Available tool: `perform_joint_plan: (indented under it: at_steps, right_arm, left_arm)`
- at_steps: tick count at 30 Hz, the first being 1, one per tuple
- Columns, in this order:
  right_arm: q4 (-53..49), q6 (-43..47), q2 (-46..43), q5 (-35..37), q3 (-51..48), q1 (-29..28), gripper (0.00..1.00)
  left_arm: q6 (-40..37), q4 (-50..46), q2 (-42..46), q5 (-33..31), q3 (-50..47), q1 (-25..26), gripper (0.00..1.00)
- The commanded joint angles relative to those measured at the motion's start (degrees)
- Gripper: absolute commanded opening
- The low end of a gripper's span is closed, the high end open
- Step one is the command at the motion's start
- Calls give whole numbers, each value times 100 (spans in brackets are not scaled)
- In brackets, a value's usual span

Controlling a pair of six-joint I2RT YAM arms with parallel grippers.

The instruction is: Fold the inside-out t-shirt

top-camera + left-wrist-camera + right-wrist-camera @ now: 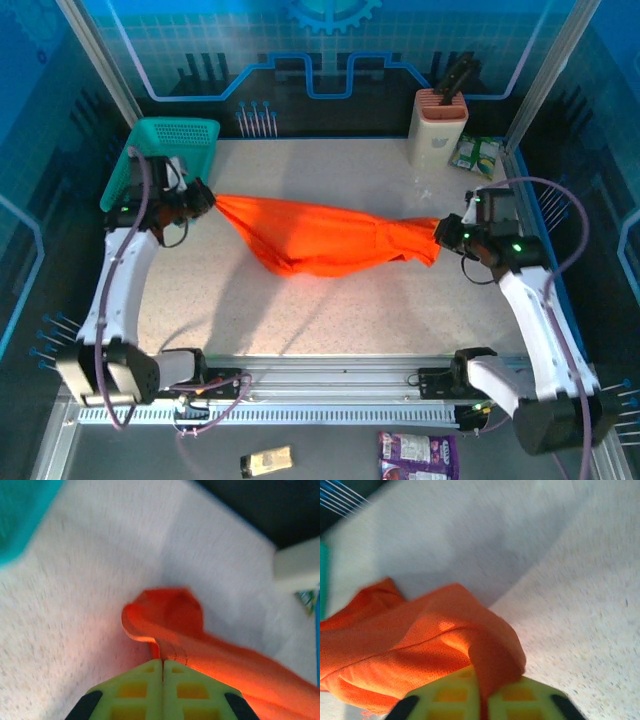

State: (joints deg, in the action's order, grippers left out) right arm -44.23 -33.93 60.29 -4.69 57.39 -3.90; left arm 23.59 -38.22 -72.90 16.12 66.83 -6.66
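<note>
The bright orange t-shirt (320, 238) hangs stretched between my two grippers above the middle of the table, sagging toward the front. My left gripper (207, 198) is shut on its left end; in the left wrist view the yellow-green fingers (135, 685) pinch a curled orange edge (165, 615). My right gripper (443, 232) is shut on the right end, where a bunched fold of the t-shirt (470, 630) drapes over the right wrist's fingers (530, 700).
A teal mesh basket (170, 150) sits at the back left corner, just behind my left gripper. A cream knife block (438, 125) and a green packet (477, 155) stand at the back right. The speckled table (330, 310) lies open in front of the cloth.
</note>
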Motion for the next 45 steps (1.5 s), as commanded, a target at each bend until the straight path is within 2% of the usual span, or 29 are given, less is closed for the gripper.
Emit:
perform_joint_plan:
  at_steps: [1, 4, 7, 11, 14, 20, 27, 32, 42, 45]
  right_arm:
    - [-65, 107, 397, 211, -338, 31, 21]
    - [-229, 125, 311, 697, -347, -290, 29]
    - [-368, 94, 154, 1192, -287, -914, 33]
    - [-469, -41, 271, 1546, -246, -2040, 35]
    - [-316, -283, 620, 1737, -327, -2851, 35]
    - [-30, -948, 1752, 2433, -233, -3835, 35]
    - [188, -1491, 3146, 2957, 307, -4408, 34]
    - [246, -1543, 3793, 3168, 508, -4448, 33]
    - [301, -1508, 4274, 3335, 501, -4436, 32]
    - [268, -1460, 4318, 3419, 502, -4407, 29]
  left_arm:
    - [-77, 171, -523, 732, -836, 99, 0]
    - [-49, 431, -705, 674, -1250, 288, 0]
    - [-4, 579, -699, 609, -1503, 314, 0]
    - [-39, 511, -614, 464, -1523, 314, 0]
    - [-47, 475, -593, 430, -1458, 314, 0]
    - [-74, 416, -620, 407, -1370, 314, 0]
    - [-88, 359, -668, 380, -1330, 319, 0]
    - [-126, 304, -686, 332, -1304, 314, 0]
    - [-148, 268, -666, 293, -1304, 314, 0]
    - [-152, 271, -672, 298, -1295, 314, 0]
